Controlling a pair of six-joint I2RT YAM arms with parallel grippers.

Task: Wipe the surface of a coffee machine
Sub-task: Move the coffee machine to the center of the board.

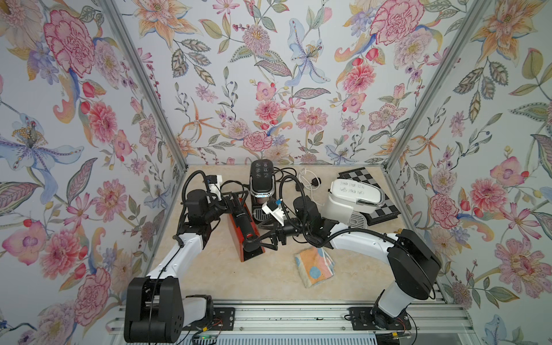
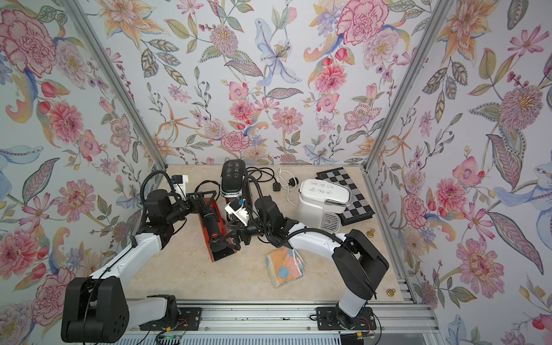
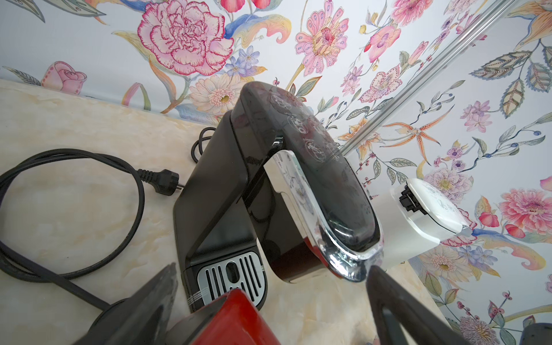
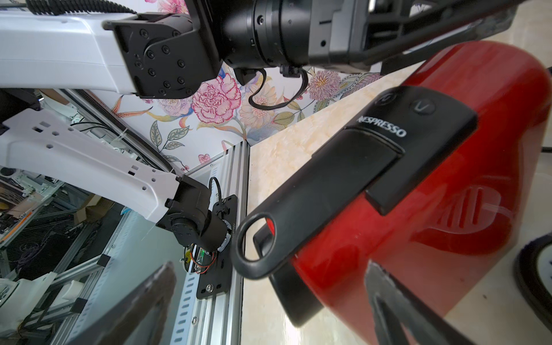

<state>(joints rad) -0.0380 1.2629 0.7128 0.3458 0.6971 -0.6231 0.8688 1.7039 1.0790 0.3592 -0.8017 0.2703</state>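
Observation:
A red coffee machine (image 1: 233, 228) with a black top lever (image 4: 343, 179) stands mid-table, seen in both top views (image 2: 220, 222). My left gripper (image 1: 238, 199) is open over its far end, and the red body (image 3: 227, 319) shows between the spread fingers (image 3: 273, 268). My right gripper (image 1: 259, 242) is open at the machine's near end, fingers on either side of the lever's ring (image 4: 270, 265). A folded pastel cloth (image 1: 315, 265) lies flat on the table to the right of the machine, under the right arm, with neither gripper on it.
A black coffee machine (image 1: 261, 179) stands right behind the red one, with its drip tray (image 3: 231, 276) close to the left fingers. A white coffee machine (image 1: 352, 197) sits beside a chessboard (image 1: 385, 206) at back right. Loose cables (image 1: 307, 182) lie between them. Floral walls enclose three sides.

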